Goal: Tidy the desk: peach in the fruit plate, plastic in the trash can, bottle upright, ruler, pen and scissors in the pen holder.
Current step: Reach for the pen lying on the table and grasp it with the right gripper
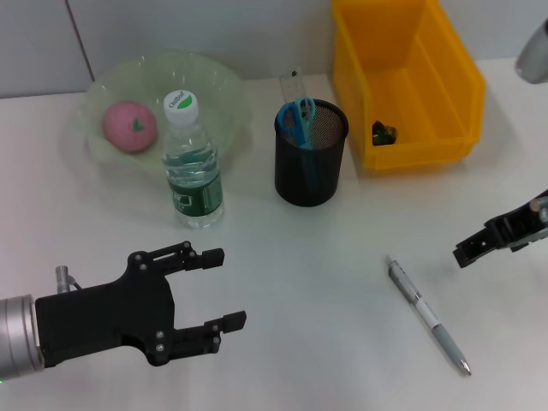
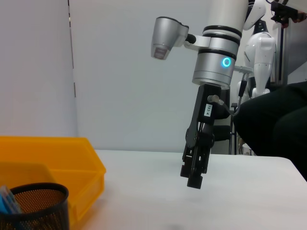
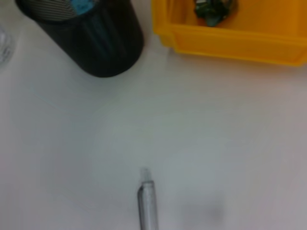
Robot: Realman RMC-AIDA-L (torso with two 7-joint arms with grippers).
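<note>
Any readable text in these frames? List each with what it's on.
Bottle cap: green print, too small to read.
Bottle label: green, white print unreadable.
Ruler in the pen holder: graduation marks only, no legible numbers.
White tag on the right arm: digits, too small to read.
Pen: no text visible.

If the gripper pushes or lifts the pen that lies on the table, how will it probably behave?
The pen looks like a thin, round barrel lying flat, so a sideways push would probably roll it. It seems stiff and light, so it should lift without bending. Its smooth silver body may slip between the fingers, and lying so low on the table it leaves little to grip.
</note>
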